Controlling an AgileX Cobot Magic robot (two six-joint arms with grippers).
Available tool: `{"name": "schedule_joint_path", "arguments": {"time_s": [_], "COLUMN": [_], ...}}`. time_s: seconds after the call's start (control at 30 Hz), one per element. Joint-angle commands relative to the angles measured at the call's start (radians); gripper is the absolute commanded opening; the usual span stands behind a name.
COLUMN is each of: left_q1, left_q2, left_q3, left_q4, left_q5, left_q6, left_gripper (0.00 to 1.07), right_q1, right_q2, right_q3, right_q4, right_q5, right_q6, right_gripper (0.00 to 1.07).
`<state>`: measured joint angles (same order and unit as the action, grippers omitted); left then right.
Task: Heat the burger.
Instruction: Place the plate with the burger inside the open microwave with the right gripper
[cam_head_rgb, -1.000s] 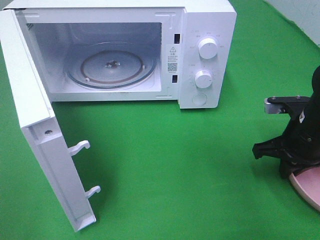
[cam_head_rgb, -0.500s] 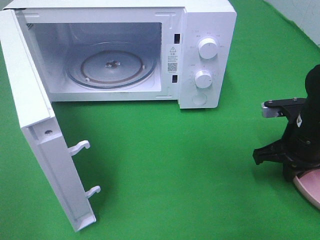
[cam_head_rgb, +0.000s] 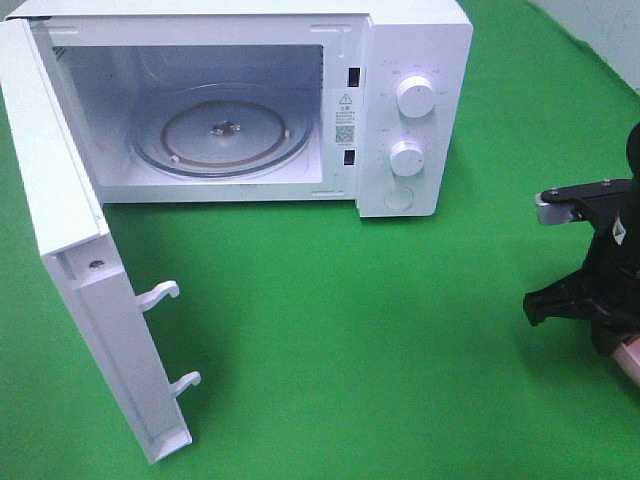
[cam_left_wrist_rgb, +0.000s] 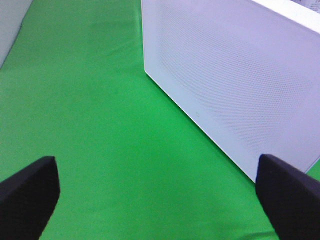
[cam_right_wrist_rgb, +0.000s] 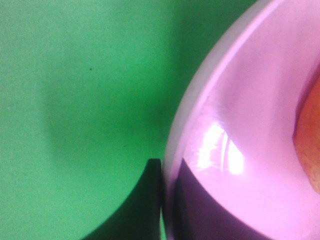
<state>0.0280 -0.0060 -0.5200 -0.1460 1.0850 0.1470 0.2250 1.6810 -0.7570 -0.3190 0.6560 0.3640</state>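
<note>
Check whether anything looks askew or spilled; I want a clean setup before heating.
Nothing stands out. The microwave stands open, its glass turntable flat and bare, the green cloth shows no spills, and the right gripper clamps the pink plate by its rim.

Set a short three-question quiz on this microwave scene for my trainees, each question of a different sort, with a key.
1. True or false: the microwave door stands open.
2. What is inside the microwave cavity? A. only the glass turntable; B. a bowl; C. a mug.
3. Fill in: the right gripper's jaws straddle the rim of the pink ____.
Key: 1 true; 2 A; 3 plate.
</note>
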Motion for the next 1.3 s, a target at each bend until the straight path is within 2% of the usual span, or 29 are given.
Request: {"name": "schedule_joint_path", "arguments": {"time_s": [0.03,0.57,0.83,1.3], "left_q1": [0.0,0.0,0.0,0.0], "left_q2": [-0.016,-0.016,-0.016,-0.016], "left_q3": [0.003,0.003,0.003,0.003], "left_q4": [-0.001,-0.001,-0.001,-0.001], "left_q5": [-0.012,-0.012,-0.012,-0.012], "left_q6": [-0.003,-0.003,-0.003,-0.003], "left_gripper": [1.0,1.0,1.0,1.0], "right_q1": [0.002,0.006,0.097,0.164], "right_q2": [-0.024,-0.115,-0.115,-0.115], "right_q3": [0.002,0.015,0.015,0.015], "right_q4": [-0.037,-0.093,-0.223,-0.299], "right_q5": [0.02,0.074,0.122,0.222], "right_q6": [0.004,0.051,0.167,0.214], "right_gripper": [0.0,0.0,0.0,0.0]}}
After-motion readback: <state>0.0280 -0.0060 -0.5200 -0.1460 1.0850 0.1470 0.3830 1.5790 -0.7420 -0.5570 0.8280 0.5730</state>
